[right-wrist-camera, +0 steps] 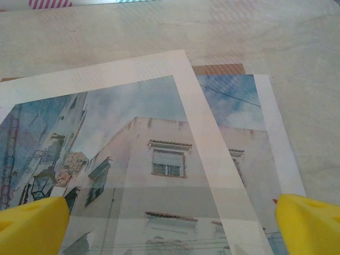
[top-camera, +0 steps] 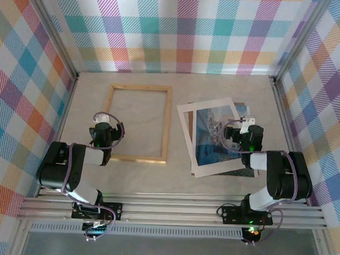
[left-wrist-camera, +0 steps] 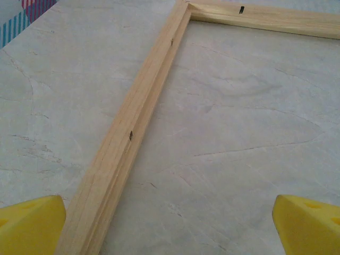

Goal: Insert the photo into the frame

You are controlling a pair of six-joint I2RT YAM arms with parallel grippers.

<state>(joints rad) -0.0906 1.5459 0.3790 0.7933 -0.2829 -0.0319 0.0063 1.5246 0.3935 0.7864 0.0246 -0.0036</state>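
Yellow-tipped, the left tool and right tool both gape wide, holding nothing. On the pale marbled tabletop the thin golden wooden rectangular frame lies empty, so I'd say nothing's done yet. Apart to its right, the rectangular blue-toned photo of buildings and sky lies askew under a white card mat

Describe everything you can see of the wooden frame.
The frame is a thin rectangle of light golden wood, with stepped rails and small dark tabs along its inner edge. It lies flat on the table, left of centre and slightly skewed, with the tabletop showing through its opening.
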